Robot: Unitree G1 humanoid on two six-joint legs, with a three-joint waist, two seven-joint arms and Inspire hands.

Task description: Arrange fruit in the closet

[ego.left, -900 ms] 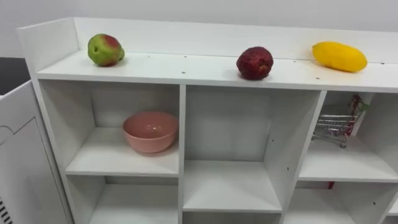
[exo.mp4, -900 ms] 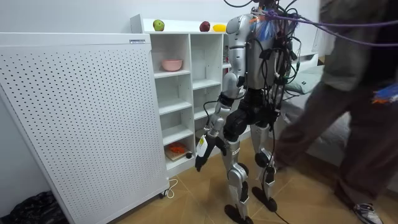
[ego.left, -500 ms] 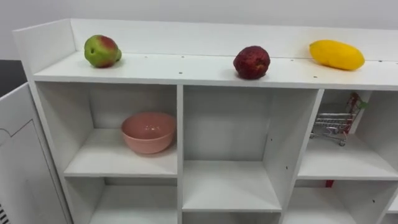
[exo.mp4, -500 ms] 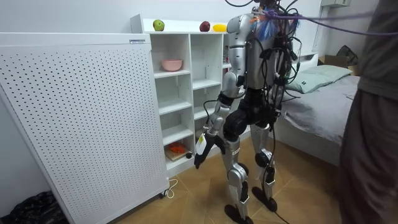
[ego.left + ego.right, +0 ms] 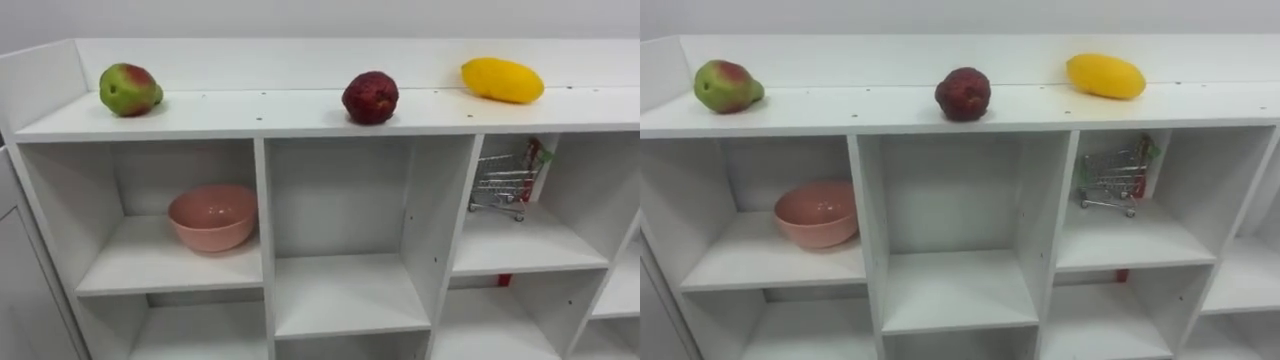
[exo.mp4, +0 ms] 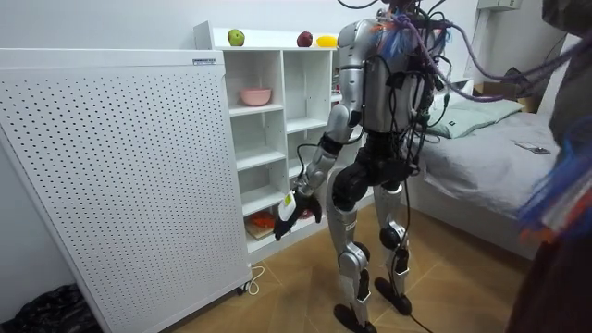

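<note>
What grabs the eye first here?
Three fruits line the closet top: green fruit at left, red fruit mid, yellow fruit at right. Below, a pink bowl sits in the upper left compartment, a toy cart in the upper right.

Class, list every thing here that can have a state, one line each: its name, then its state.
green-and-red fruit, resting on the closet top, left end
dark red fruit, resting mid-top
yellow mango, lying on its side, right
pink bowl, upright, empty, upper left compartment
toy shopping cart, upright, upper right compartment
left hand, low before the closet, away from the fruit
</note>
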